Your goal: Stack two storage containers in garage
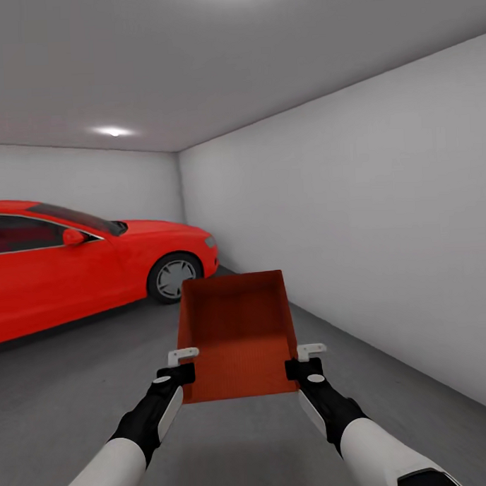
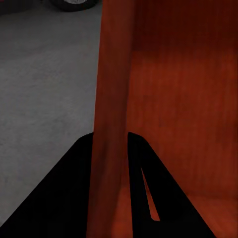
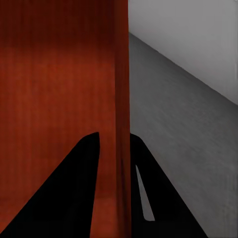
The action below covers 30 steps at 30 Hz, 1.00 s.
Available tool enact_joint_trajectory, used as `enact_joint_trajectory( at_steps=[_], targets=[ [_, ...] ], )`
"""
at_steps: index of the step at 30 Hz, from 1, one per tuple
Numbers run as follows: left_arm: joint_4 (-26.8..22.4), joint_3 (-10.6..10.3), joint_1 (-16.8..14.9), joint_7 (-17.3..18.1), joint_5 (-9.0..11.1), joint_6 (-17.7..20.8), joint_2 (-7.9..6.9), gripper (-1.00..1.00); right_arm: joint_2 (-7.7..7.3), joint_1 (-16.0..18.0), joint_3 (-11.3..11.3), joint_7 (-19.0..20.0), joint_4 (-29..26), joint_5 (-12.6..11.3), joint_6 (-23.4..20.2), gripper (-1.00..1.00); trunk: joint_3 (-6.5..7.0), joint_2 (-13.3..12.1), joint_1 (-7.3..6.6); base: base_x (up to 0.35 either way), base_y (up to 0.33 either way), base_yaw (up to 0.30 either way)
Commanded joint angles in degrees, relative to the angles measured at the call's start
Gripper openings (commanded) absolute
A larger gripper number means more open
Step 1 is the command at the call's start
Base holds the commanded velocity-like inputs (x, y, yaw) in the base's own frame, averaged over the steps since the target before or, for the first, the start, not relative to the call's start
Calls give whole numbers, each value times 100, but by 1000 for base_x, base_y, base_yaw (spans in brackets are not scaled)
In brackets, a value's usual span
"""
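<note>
I am in the garage, holding one orange-red storage container (image 1: 236,328) in front of me above the dark grey floor (image 1: 86,377), tilted so its ribbed inside faces me. My left gripper (image 1: 183,360) is shut on its left wall (image 2: 111,99), one finger on each side. On the opposite side, my right gripper (image 1: 310,354) is shut on the right wall (image 3: 121,99) in the same way. In both wrist views the black fingers (image 2: 74,188) (image 3: 69,188) straddle the thin orange wall.
A red car (image 1: 74,264) stands at the left, its front wheel (image 1: 174,278) just beyond the container. A white wall (image 1: 370,230) runs along the right side and another closes the far end. Grey floor stretches between car and wall.
</note>
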State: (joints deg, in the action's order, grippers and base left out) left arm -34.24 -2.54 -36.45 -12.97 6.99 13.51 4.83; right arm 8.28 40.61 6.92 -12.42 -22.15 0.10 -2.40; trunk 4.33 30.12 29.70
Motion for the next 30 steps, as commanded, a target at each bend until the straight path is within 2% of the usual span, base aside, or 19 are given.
enact_joint_trajectory(
  at_steps=[1, 21, 30],
  targets=[
    [-109, 60, -2, -51, -40, -51, -8, -100, -46, -1, -60, -67, 9, -10, -24, -100, -2, 3, 5, 321, 97, 0],
    [-91, 60, -2, -51, -40, -49, -6, -100, -46, -1, -68, -68, 9, -10, -23, -100, -2, 3, 5, 321, 97, 0],
    [-94, 60, -2, -48, -39, -50, -8, -100, -29, -1, -60, -68, 9, -10, -40, -100, -2, 3, 5, 321, 98, -216]
  ],
)
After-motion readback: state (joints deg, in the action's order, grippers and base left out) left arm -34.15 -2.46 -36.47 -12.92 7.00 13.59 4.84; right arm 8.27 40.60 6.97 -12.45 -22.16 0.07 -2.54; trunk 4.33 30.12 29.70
